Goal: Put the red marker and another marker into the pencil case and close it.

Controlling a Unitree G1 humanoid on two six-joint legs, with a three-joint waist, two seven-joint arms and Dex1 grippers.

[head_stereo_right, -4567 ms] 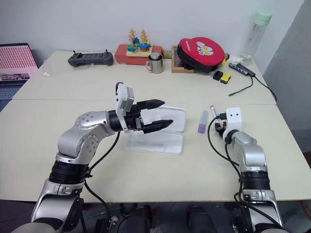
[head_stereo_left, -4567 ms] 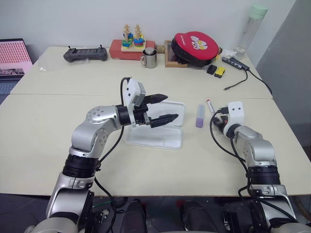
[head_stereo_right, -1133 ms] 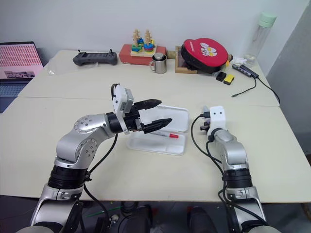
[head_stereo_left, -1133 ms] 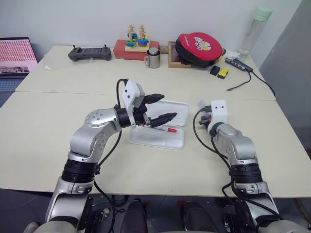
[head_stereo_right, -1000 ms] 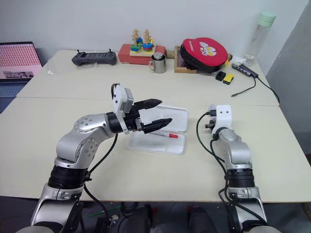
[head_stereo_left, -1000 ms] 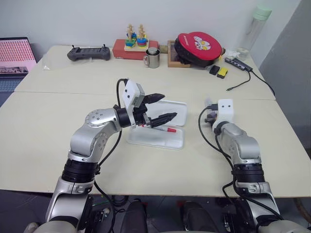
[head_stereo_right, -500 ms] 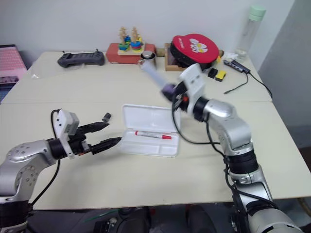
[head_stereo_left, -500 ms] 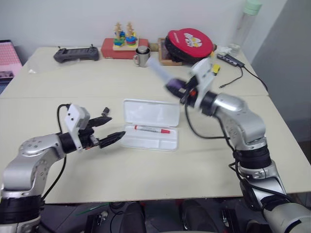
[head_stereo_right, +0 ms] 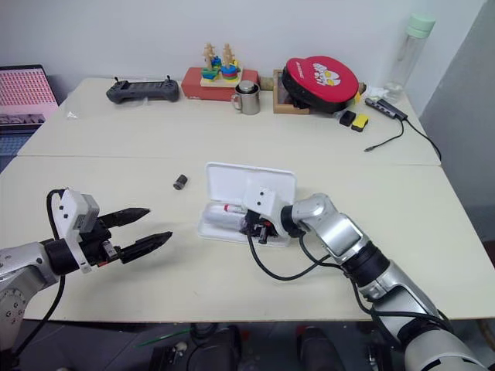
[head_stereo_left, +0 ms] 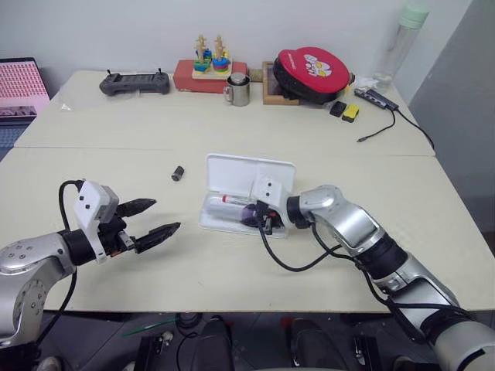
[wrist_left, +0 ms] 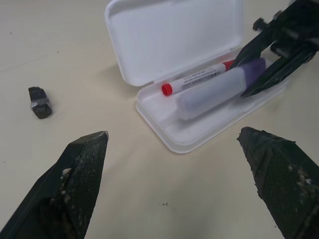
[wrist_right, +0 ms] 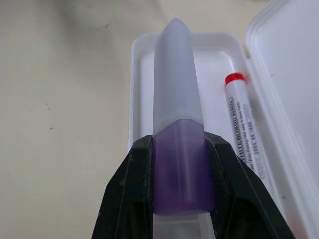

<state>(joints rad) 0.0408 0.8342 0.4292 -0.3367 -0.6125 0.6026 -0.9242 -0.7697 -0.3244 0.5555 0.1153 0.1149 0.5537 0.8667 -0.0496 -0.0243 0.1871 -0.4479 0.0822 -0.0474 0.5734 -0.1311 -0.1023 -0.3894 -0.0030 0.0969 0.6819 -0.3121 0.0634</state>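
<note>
Over pencil case [head_stereo_left: 272, 171]: right fingers [wrist_right: 130, 184] clamp lilac marker [wrist_right: 177, 129].

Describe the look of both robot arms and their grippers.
Both arms are silver-grey metal with rounded joint housings and black bands. Each wrist carries a white boxy camera housing, with a loose black cable looping beside it. The left gripper and right gripper each have two black, tapered, pointed fingers.

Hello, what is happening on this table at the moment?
The robot is packing a white pencil case, which lies open on the table. The red marker already lies in its tray. The right gripper holds the lilac marker by its dark purple end, low over the tray beside the red one, jaws closed on it. The left gripper hangs open and empty, away from the case. The lid is up.
</note>
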